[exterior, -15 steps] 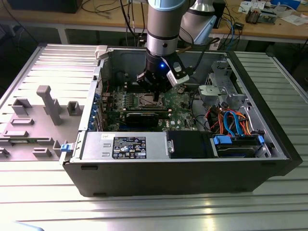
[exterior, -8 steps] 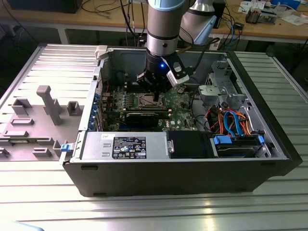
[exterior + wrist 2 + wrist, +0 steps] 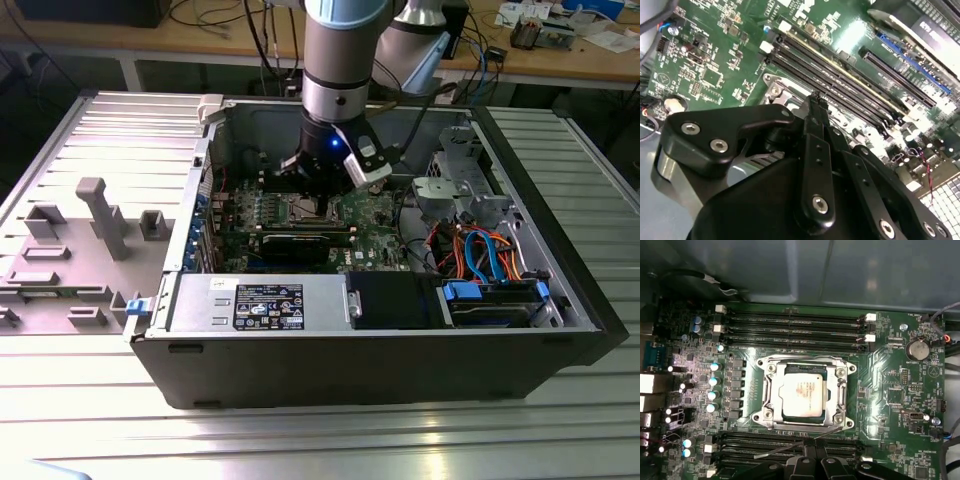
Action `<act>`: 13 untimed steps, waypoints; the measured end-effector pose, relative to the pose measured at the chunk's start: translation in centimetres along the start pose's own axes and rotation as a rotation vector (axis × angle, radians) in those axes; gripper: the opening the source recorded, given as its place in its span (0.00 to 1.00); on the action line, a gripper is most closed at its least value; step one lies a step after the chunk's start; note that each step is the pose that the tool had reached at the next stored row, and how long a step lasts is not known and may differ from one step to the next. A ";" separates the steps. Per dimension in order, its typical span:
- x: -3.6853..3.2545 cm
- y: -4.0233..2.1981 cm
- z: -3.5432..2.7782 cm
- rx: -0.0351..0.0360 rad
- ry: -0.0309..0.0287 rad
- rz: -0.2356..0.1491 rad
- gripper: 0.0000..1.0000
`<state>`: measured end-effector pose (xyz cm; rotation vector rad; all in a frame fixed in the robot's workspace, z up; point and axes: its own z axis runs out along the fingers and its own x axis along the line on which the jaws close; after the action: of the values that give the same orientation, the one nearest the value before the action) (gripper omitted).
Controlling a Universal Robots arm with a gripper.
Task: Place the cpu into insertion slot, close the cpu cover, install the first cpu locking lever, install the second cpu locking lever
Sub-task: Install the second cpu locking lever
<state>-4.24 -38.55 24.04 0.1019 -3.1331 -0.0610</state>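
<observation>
The cpu (image 3: 802, 395), a small square chip with a silvery-grey top, sits in the middle of the first wrist view, lying flat inside the insertion slot (image 3: 771, 400). The cpu cover (image 3: 841, 390), a thin silvery frame with a large square window, lies down over the socket, so the chip shows through the window. A thin metal locking lever (image 3: 785, 448) runs slantwise below the socket's lower edge, its free end pointing toward the lower left of the frame, and its other end at the socket's lower right corner; the tips of the pincer (image 3: 812, 440) meet it partway along, at the bottom centre.

In the second wrist view the pincer (image 3: 815, 100) appears as black linked fingers (image 3: 816, 135) drawn narrow together, tips nearly touching, at the corner of the socket's metal rim, just beside the long black memory slots (image 3: 840, 82). Whether the tips actually grip the lever cannot be told.

Around the socket lies the green motherboard (image 3: 890, 390), with memory slots above and below the socket and a round coin battery (image 3: 918, 348) at the right.

In the exterior view, the arm (image 3: 340, 60) reaches down from the top centre into an open computer case (image 3: 400, 370) resting on a ribbed metal surface (image 3: 300, 440), with the pincer (image 3: 318, 195) low over the board. A grey fixture tray (image 3: 80, 240) lies at the left of the frame.
</observation>
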 end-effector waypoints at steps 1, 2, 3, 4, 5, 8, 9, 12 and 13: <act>0.10 -0.12 0.04 -0.0010 0.0033 0.000 0.11; 0.27 -0.14 0.19 -0.0013 0.0049 0.000 0.11; 0.42 -0.14 0.31 -0.0012 0.0057 0.000 0.11; 0.56 -0.14 0.42 -0.0013 0.0061 0.000 0.11; 0.71 -0.14 0.65 -0.0064 0.0101 0.000 0.11; 0.72 -0.16 1.37 -0.0398 0.0226 0.001 0.11; 0.72 -0.17 1.39 -0.0409 0.0230 0.000 0.11; 0.73 -0.17 1.46 -0.0443 0.0244 0.001 0.11; 0.73 -0.17 1.49 -0.0456 0.0249 0.001 0.11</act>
<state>-4.97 -38.71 22.55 0.1008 -3.1046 -0.1300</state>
